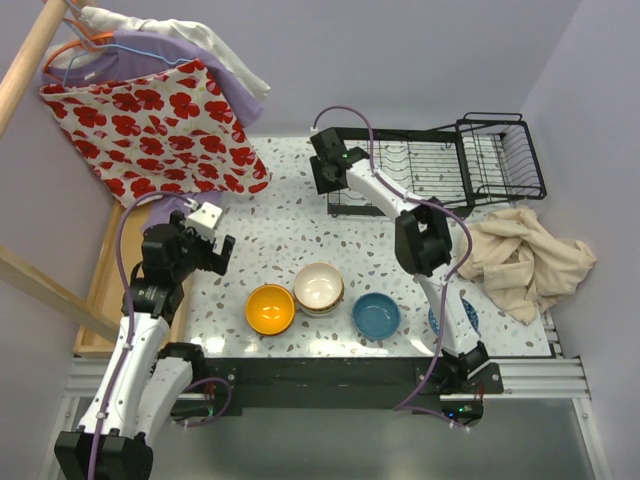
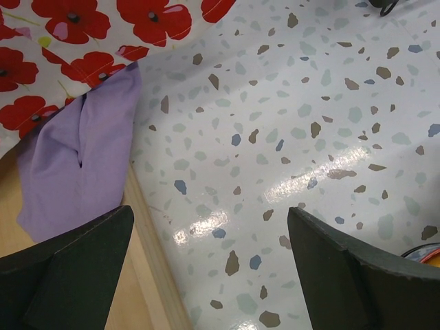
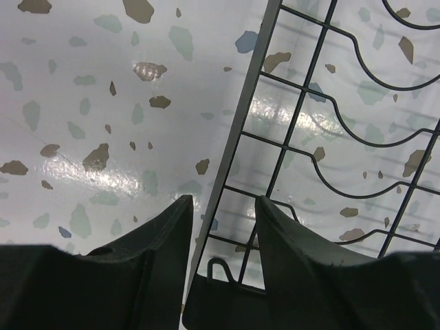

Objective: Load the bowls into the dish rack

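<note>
The black wire dish rack (image 1: 430,165) stands at the back right, its higher basket section (image 1: 500,155) on the right. My right gripper (image 1: 325,178) is at the rack's left end. In the right wrist view it (image 3: 224,199) is narrowly open, with the rack's rim (image 3: 237,130) running between the jaws. Near the front sit an orange-yellow bowl (image 1: 270,309), a cream bowl with a brown rim (image 1: 318,287) stacked on another bowl, a plain blue bowl (image 1: 376,315), and a blue-white patterned bowl (image 1: 466,316) half hidden behind the right arm. My left gripper (image 1: 210,257) is open and empty over the table's left edge (image 2: 210,207).
A beige towel (image 1: 520,255) lies in front of the rack on the right. A red floral cloth (image 1: 165,125) and a purple cloth (image 2: 75,158) hang over the back left. A wooden tray (image 1: 105,280) lies along the table's left edge.
</note>
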Available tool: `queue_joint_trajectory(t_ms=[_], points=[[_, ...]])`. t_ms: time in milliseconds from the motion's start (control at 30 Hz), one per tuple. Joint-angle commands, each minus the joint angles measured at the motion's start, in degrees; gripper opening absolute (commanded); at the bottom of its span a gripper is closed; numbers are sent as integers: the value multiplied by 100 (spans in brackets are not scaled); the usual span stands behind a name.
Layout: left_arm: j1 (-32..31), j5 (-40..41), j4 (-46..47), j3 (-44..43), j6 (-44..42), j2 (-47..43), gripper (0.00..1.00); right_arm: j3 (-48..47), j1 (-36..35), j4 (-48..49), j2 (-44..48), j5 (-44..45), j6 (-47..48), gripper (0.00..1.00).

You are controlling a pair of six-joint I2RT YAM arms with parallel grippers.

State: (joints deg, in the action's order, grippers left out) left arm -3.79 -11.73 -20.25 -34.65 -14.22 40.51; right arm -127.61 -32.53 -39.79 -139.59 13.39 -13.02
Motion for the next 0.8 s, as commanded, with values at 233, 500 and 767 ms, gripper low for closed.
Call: queue_joint_trajectory(t_ms=[233, 500, 767], points=[[45, -190, 469, 46, -11, -149, 100, 332, -376, 191, 441, 322, 185, 13], [36, -216, 548, 204, -160, -491, 100, 983, -789, 129, 959, 524, 203, 2], [45, -207, 426, 293, -459, -711, 100, 1835, -1237, 42, 1513, 332, 352, 0]])
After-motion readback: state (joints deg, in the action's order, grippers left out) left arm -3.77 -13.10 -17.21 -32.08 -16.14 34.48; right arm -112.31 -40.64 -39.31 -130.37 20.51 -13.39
